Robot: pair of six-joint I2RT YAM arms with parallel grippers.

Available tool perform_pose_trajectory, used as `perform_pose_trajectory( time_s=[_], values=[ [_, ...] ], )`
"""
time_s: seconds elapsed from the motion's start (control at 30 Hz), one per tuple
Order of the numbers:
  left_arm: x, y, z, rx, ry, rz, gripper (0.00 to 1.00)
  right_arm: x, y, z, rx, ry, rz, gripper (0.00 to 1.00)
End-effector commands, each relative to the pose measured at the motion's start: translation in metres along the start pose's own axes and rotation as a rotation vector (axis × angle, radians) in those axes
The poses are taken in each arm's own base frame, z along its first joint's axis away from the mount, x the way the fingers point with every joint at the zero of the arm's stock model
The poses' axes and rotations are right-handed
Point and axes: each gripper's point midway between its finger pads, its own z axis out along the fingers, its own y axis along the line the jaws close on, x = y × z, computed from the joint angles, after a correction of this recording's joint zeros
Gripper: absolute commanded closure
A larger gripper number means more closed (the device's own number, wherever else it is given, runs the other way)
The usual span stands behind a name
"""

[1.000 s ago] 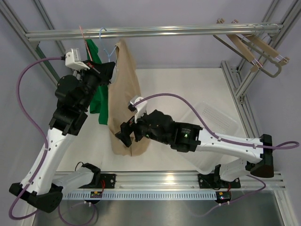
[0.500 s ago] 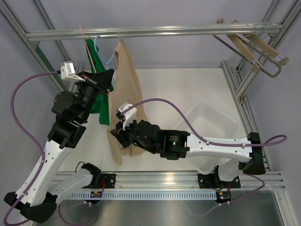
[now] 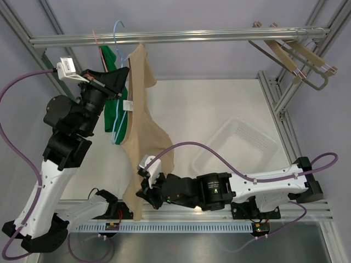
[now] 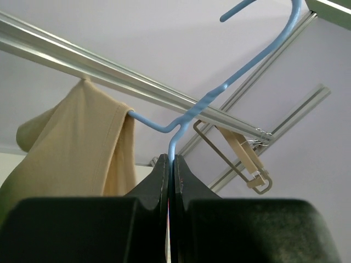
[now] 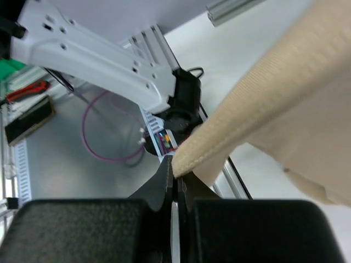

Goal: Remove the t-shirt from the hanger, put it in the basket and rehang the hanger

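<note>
Between the left fingers point(image 4: 170, 164), squeezed tight, the thin wire of the blue hanger point(image 4: 219, 93), just under its hook. Between the right fingers point(image 5: 174, 170), pressed together too, the thick bottom hem of the t-shirt point(image 5: 274, 93), low down near the front edge of the white tabletop point(image 3: 208, 104).

On the right side of that tabletop, a see-through plastic basket point(image 3: 258, 143), well apart from the t-shirt. Up high across the back, a long silver rail point(image 3: 219, 35).

Tan and soft, that t-shirt. Top end up by the rail, with one arm of the blue hanger poking into the cloth. All the rest pulled down in a long slanted strip, right to the right fingers.

Just beside it on the left, a green shirt point(image 3: 113, 112) hanging down. Hard to tell whether the blue hook sits on the rail. Far off at the right end, some wooden hangers point(image 3: 299, 55).
</note>
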Motion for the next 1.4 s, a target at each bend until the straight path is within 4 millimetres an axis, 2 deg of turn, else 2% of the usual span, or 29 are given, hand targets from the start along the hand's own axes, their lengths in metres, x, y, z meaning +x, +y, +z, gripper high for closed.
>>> perform_pose_trajectory(
  time_s=[0.0,0.07,0.1,0.13,0.17,0.2,0.23,0.3,0.33,0.37,0.4,0.43,0.47,0.5,0.53,0.63,0.67,0.77,0.8,0.83,0.87,0.9,0.93,1.03,1.07,1.1,1.23,1.33,1.37],
  values=[
    [-0.08,-0.067,-0.023,0.217,-0.212,-0.039,1.0,0.019,-0.015,-0.02,0.066,0.03,0.001,1.0],
    [-0.084,-0.077,-0.038,0.256,-0.19,-0.049,1.0,0.017,-0.035,-0.025,0.118,0.015,-0.014,1.0],
    [-0.095,-0.089,-0.049,0.289,-0.195,-0.058,1.0,0.012,-0.058,-0.022,0.159,0.01,-0.003,1.0],
    [-0.094,-0.104,-0.063,0.361,-0.151,-0.075,1.0,0.017,-0.068,-0.019,0.158,0.036,0.002,1.0],
    [-0.091,-0.113,-0.072,0.402,-0.111,-0.08,1.0,0.013,-0.081,-0.019,0.188,0.033,-0.013,1.0],
    [-0.089,-0.124,-0.083,0.456,-0.078,-0.094,1.0,0.003,-0.097,-0.021,0.233,0.013,-0.03,1.0],
    [-0.086,-0.136,-0.107,0.535,-0.029,-0.124,1.0,-0.018,-0.109,-0.029,0.298,-0.038,-0.088,1.0],
    [-0.078,-0.135,-0.125,0.558,0.005,-0.147,1.0,-0.046,-0.122,-0.04,0.343,-0.099,-0.117,1.0],
    [-0.061,-0.12,-0.124,0.516,0.038,-0.155,1.0,-0.075,-0.134,-0.054,0.372,-0.174,-0.125,1.0],
    [-0.066,-0.117,-0.142,0.516,0.013,-0.15,1.0,-0.09,-0.143,-0.061,0.392,-0.214,-0.122,1.0],
    [-0.063,-0.111,-0.147,0.501,0.012,-0.147,1.0,-0.108,-0.149,-0.075,0.404,-0.27,-0.117,1.0],
    [-0.049,-0.099,-0.146,0.464,0.037,-0.141,1.0,-0.128,-0.162,-0.086,0.437,-0.335,-0.13,1.0],
    [-0.051,-0.098,-0.159,0.475,0.024,-0.143,1.0,-0.14,-0.164,-0.093,0.442,-0.375,-0.14,1.0],
    [-0.046,-0.096,-0.163,0.478,0.037,-0.153,1.0,-0.158,-0.163,-0.106,0.438,-0.445,-0.139,1.0],
    [-0.036,-0.09,-0.164,0.467,0.063,-0.158,1.0,-0.167,-0.165,-0.114,0.451,-0.466,-0.184,1.0],
    [-0.032,-0.092,-0.179,0.501,0.081,-0.175,1.0,-0.192,-0.17,-0.137,0.485,-0.558,-0.199,1.0],
    [-0.03,-0.092,-0.182,0.51,0.091,-0.179,1.0,-0.199,-0.179,-0.143,0.508,-0.576,-0.208,1.0],
    [-0.031,-0.101,-0.194,0.556,0.111,-0.194,1.0,-0.207,-0.187,-0.141,0.473,-0.6,-0.222,0.98],
    [-0.029,-0.104,-0.199,0.579,0.131,-0.197,1.0,-0.208,-0.178,-0.129,0.381,-0.613,-0.251,0.91],
    [-0.029,-0.108,-0.203,0.599,0.142,-0.197,1.0,-0.202,-0.187,-0.117,0.371,-0.596,-0.253,0.69],
    [-0.029,-0.108,-0.204,0.601,0.144,-0.202,1.0,-0.204,-0.178,-0.115,0.318,-0.608,-0.258,0.59],
    [-0.028,-0.109,-0.206,0.61,0.154,-0.2,1.0,-0.195,-0.173,-0.1,0.215,-0.572,-0.281,0.49],
    [-0.028,-0.111,-0.209,0.62,0.156,-0.2,1.0,-0.189,-0.171,-0.092,0.153,-0.553,-0.245,0.34],
    [-0.028,-0.114,-0.213,0.639,0.164,-0.195,1.0,-0.163,-0.162,-0.067,0.008,-0.48,-0.209,0.15],
    [-0.028,-0.114,-0.214,0.642,0.168,-0.197,1.0,-0.158,-0.158,-0.064,-0.023,-0.477,-0.207,0.04],
    [-0.028,-0.115,-0.215,0.647,0.169,-0.196,1.0,-0.153,-0.157,-0.061,-0.062,-0.478,-0.211,0.01],
    [-0.025,-0.116,-0.216,0.658,0.191,-0.202,1.0,-0.159,-0.171,-0.058,-0.032,-0.495,-0.193,0.03],
    [-0.025,-0.117,-0.22,0.665,0.187,-0.196,1.0,-0.164,-0.176,-0.057,-0.03,-0.482,-0.2,0.5],
    [-0.026,-0.116,-0.221,0.666,0.185,-0.193,1.0,-0.169,-0.177,-0.056,-0.026,-0.484,-0.2,0.6]
  ],
)
